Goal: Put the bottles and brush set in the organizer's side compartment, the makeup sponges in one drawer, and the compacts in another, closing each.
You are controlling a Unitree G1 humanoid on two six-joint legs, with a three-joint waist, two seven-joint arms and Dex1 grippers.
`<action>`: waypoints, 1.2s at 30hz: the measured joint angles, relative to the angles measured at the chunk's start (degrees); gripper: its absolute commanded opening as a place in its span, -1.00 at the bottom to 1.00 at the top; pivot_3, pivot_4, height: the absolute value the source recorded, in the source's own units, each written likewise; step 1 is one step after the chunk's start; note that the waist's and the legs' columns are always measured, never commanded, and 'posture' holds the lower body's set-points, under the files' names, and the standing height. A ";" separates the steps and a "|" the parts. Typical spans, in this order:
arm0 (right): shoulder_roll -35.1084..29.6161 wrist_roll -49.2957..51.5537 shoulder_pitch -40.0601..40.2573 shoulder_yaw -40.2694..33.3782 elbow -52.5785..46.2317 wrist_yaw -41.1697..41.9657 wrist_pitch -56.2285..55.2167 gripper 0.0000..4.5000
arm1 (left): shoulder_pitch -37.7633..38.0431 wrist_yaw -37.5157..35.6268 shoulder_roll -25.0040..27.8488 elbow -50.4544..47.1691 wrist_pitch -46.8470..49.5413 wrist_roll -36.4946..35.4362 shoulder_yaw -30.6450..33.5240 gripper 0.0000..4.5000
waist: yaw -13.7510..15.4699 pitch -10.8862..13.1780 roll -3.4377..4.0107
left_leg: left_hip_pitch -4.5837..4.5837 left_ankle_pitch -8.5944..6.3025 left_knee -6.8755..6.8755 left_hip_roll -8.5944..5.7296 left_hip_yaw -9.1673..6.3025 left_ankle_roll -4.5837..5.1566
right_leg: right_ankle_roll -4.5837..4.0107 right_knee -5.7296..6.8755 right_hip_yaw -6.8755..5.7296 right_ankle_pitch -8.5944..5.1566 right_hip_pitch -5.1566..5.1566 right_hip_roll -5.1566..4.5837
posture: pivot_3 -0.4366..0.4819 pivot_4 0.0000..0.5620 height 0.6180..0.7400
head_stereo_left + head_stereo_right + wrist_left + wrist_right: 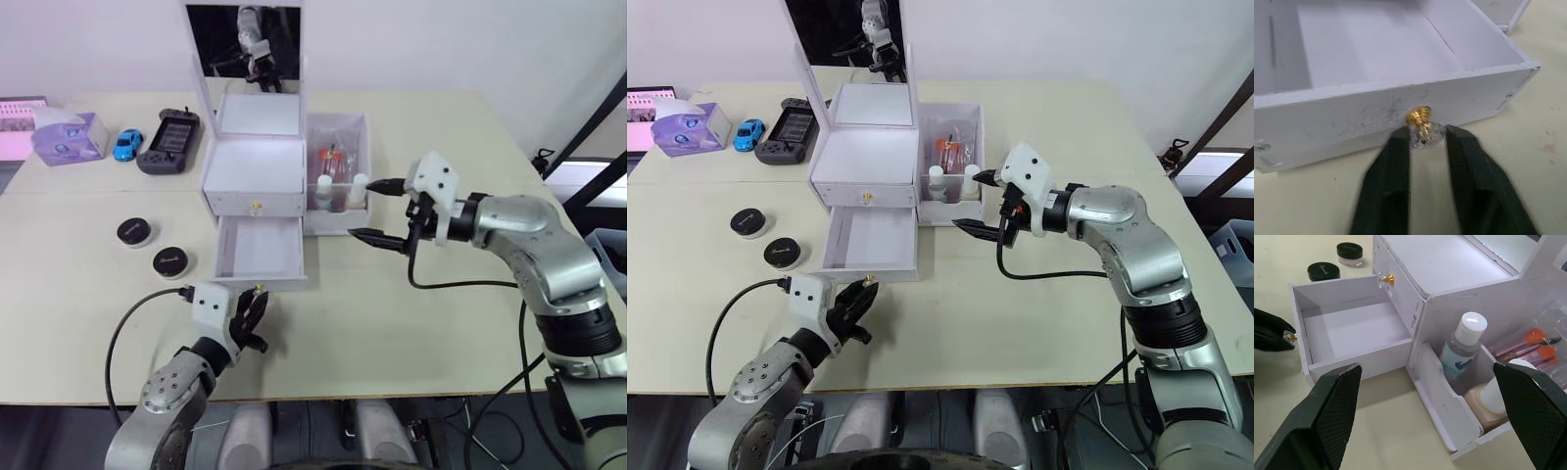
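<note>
The white organizer (257, 162) stands mid-table with its lower drawer (260, 282) pulled out and empty; the upper drawer (253, 204) is closed. My left gripper (1423, 135) is shut on the lower drawer's crystal knob (1421, 128). The side compartment (339, 221) holds a clear bottle (324, 192), a beige bottle (359, 189) and the brush set (333, 157). Two black compacts (134, 231) (171, 261) lie on the table left of the drawer. My right gripper (364, 210) hovers wide open and empty just right of the compartment. The makeup sponges are out of view.
The organizer's mirror lid (245, 44) stands upright at the back. A game console (169, 141), a blue toy car (127, 144) and a purple tissue box (69, 137) sit at the far left. There is bare table in front of the drawer and to its right.
</note>
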 measured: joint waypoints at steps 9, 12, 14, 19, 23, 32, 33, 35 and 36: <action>0.71 2.94 -0.90 -3.02 3.14 2.42 0.84 1.00 | 1.39 -14.78 17.35 -3.44 9.55 -24.20 22.61 0.99 | -0.18 0.03 0.05 | 0.02 0.00 -0.08 0.04 -0.01 0.00 | -0.02 0.01 -0.01 0.00 -0.11 0.03 | -0.05 -0.47 1.00; -0.16 4.07 -0.71 -4.56 3.72 4.34 0.68 1.00 | 3.02 -22.29 24.88 -1.71 10.25 -29.19 28.91 0.99 | -0.14 0.04 0.07 | 0.00 0.00 -0.10 0.00 0.04 -0.01 | -0.04 -0.06 0.00 0.01 -0.11 -0.03 | -0.05 -0.47 1.00; -2.12 4.96 0.90 -6.50 3.91 6.11 0.14 1.00 | 3.66 -27.69 29.61 2.96 10.11 -30.27 33.04 0.99 | 0.18 0.05 0.06 | -0.02 -0.01 -0.11 0.00 0.01 -0.01 | -0.03 -0.10 -0.03 -0.01 -0.11 -0.04 | -0.05 -0.47 1.00; -3.58 8.64 10.60 -16.02 4.23 7.35 -1.32 1.00 | -1.10 -37.18 40.07 23.62 -0.50 -21.79 38.20 0.99 | 0.16 0.03 0.03 | -0.02 -0.01 -0.18 0.01 0.03 -0.02 | -0.03 -0.17 -0.05 -0.01 -0.13 -0.07 | -0.05 -0.47 1.00; -3.80 12.92 20.87 -25.55 5.13 7.13 0.13 1.00 | -8.29 -43.09 47.59 44.57 -11.18 -14.44 40.05 0.99 | -0.05 0.06 0.08 | -0.08 -0.02 -0.32 0.01 0.17 -0.03 | -0.11 -0.33 -0.03 0.04 -0.19 -0.12 | -0.05 -0.47 1.00; -4.58 8.94 33.78 -31.71 10.80 7.04 -7.09 1.00 | -22.46 -46.86 51.79 77.43 -30.87 -4.03 37.08 0.99 | -0.27 0.05 0.16 | -0.03 -0.03 -0.57 0.11 0.36 -0.01 | -0.24 -0.52 -0.03 0.15 -0.22 -0.11 | -0.05 -0.47 1.00; -4.59 8.62 33.82 -31.71 11.05 6.78 -7.52 1.00 | -23.46 -47.10 51.79 79.04 -31.87 -3.38 36.24 0.99 | -0.21 0.05 0.16 | -0.02 -0.03 -0.56 0.12 0.36 -0.01 | -0.25 -0.50 -0.03 0.16 -0.22 -0.12 | -0.05 -0.47 1.00; -4.59 8.48 33.42 -31.63 10.85 6.15 -7.80 1.00 | -24.96 -47.61 51.71 80.24 -32.68 -3.06 35.51 0.99 | -0.13 0.05 0.13 | -0.02 -0.03 -0.52 0.15 0.36 -0.01 | -0.26 -0.49 -0.03 0.17 -0.21 -0.11 | -0.05 -0.47 1.00; -4.58 8.62 33.02 -31.63 10.67 5.93 -7.65 1.00 | -25.41 -47.71 51.69 80.26 -32.89 -3.06 35.46 0.99 | -0.13 0.04 0.13 | -0.02 -0.03 -0.51 0.15 0.36 -0.01 | -0.26 -0.49 -0.03 0.17 -0.20 -0.11 | -0.05 -0.47 1.00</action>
